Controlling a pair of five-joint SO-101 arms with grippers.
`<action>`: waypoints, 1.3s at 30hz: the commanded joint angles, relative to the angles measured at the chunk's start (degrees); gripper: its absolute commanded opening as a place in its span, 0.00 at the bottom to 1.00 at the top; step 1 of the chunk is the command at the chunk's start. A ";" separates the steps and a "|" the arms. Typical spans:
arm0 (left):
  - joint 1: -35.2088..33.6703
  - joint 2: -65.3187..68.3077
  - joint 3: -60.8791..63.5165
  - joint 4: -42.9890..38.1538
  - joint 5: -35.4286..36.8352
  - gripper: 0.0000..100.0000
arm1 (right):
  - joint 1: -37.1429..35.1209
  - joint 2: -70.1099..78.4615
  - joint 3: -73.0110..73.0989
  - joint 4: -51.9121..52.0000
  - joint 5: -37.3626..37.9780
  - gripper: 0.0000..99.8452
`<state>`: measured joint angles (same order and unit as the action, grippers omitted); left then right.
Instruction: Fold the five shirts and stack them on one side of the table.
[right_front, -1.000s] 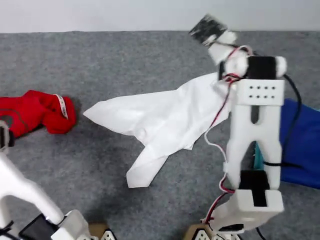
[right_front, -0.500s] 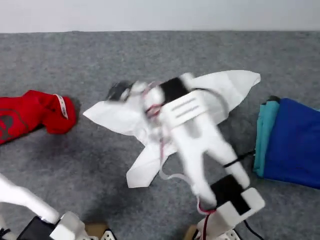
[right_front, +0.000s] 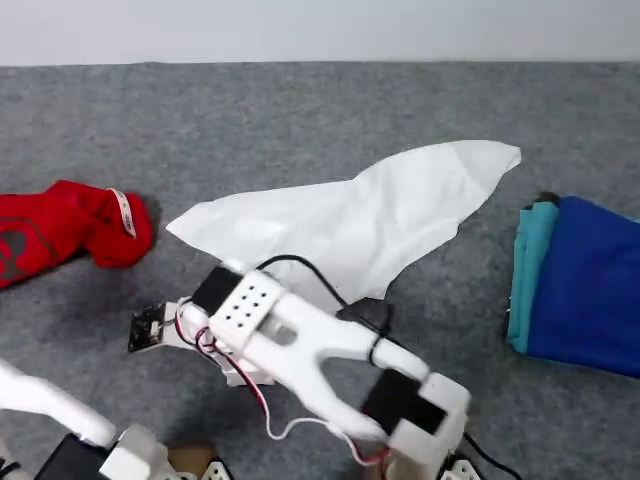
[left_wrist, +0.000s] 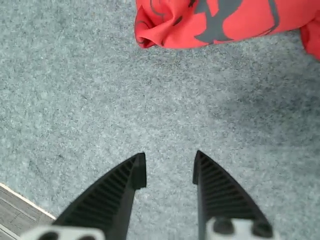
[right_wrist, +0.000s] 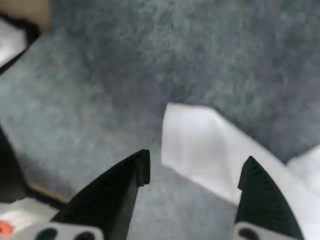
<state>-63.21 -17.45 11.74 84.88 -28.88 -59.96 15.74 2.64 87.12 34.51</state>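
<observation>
A white shirt (right_front: 370, 215) lies spread across the middle of the grey table. Its near sleeve end (right_wrist: 200, 145) lies flat just beyond my right gripper (right_wrist: 196, 160), which is open and low over the table. In the high view that gripper (right_front: 148, 328) is at the near left, and its arm covers most of the sleeve. A crumpled red shirt (right_front: 70, 225) lies at the left edge. My left gripper (left_wrist: 169, 157) hangs open and empty over bare table, short of the red shirt (left_wrist: 225, 20). A folded blue shirt (right_front: 585, 285) rests on a folded teal one (right_front: 520, 270) at the right.
The right arm (right_front: 320, 350) stretches across the near middle of the table. The left arm's white link (right_front: 40, 395) shows at the near left corner. A pale wall runs behind the table's far edge (right_front: 320, 64).
The right arm swung from the far right, across the white shirt, down to the near left by the sleeve end. The shirt's far right corner now lies uncovered. The left arm drew back.
</observation>
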 joint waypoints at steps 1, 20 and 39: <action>-0.44 -1.32 -0.22 -0.88 -0.62 0.16 | -0.57 5.05 -3.25 -2.68 -0.35 0.29; -1.14 -1.67 -0.22 -1.05 -0.70 0.16 | 11.03 14.29 -20.31 7.34 -0.70 0.01; 29.71 -1.14 -2.24 2.37 5.01 0.16 | 34.86 -15.96 -24.70 15.87 -0.70 0.01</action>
<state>-41.49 -17.45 9.10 89.01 -24.84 -29.98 5.63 -21.63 100.48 34.51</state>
